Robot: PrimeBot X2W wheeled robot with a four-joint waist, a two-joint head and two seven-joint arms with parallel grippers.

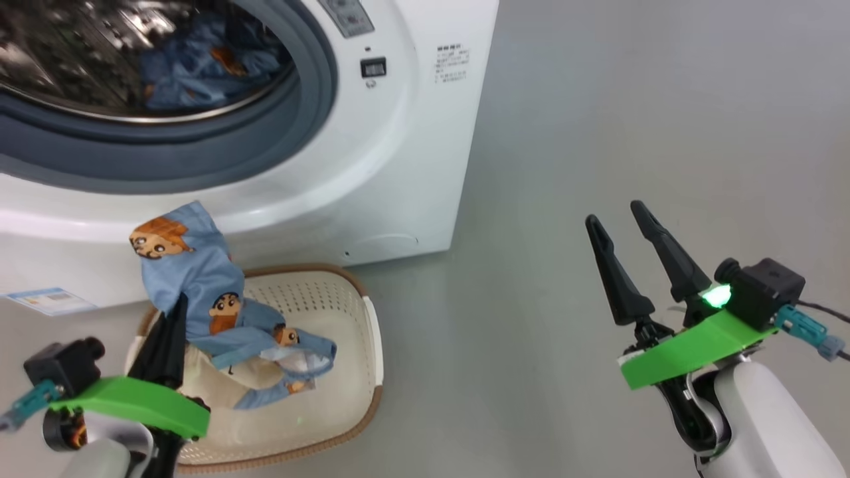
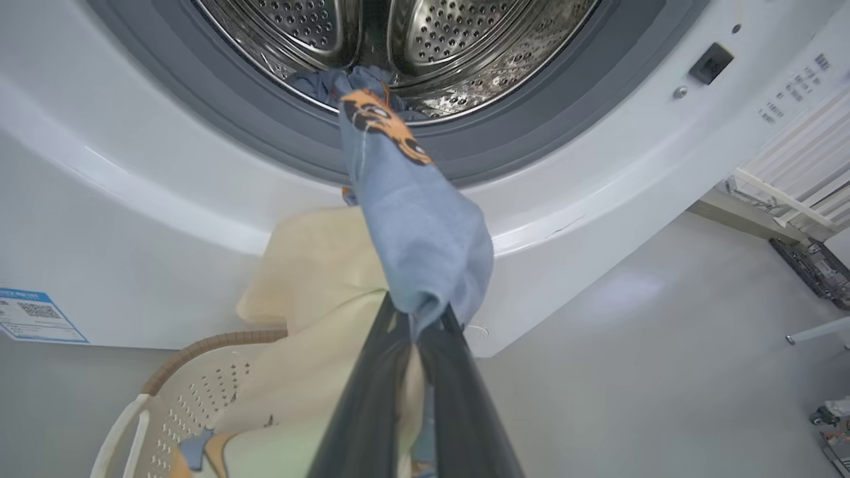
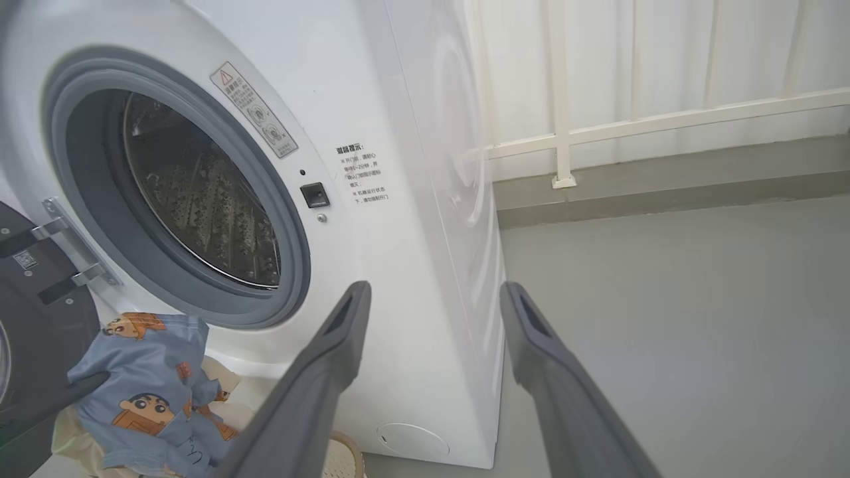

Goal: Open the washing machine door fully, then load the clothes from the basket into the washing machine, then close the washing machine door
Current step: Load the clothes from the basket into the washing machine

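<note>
**Left hand holds a blue cloth over the basket**

The left hand (image 2: 420, 317) is clenched on a light blue cloth (image 1: 199, 265) printed with orange-brown cartoon figures. The cloth rises past its fingertips and trails down into the basket (image 1: 332, 299) beneath the hand. A cream cloth (image 2: 319, 279) lies in the basket, just beside the fingers. Straight ahead of this hand is the washing machine (image 1: 398, 166), with another blue piece (image 1: 199, 66) lying in its drum. The door (image 3: 26, 318) stands open. The right hand (image 1: 614, 214) is well apart, over the floor (image 1: 597, 99), released and holding nothing.
</note>
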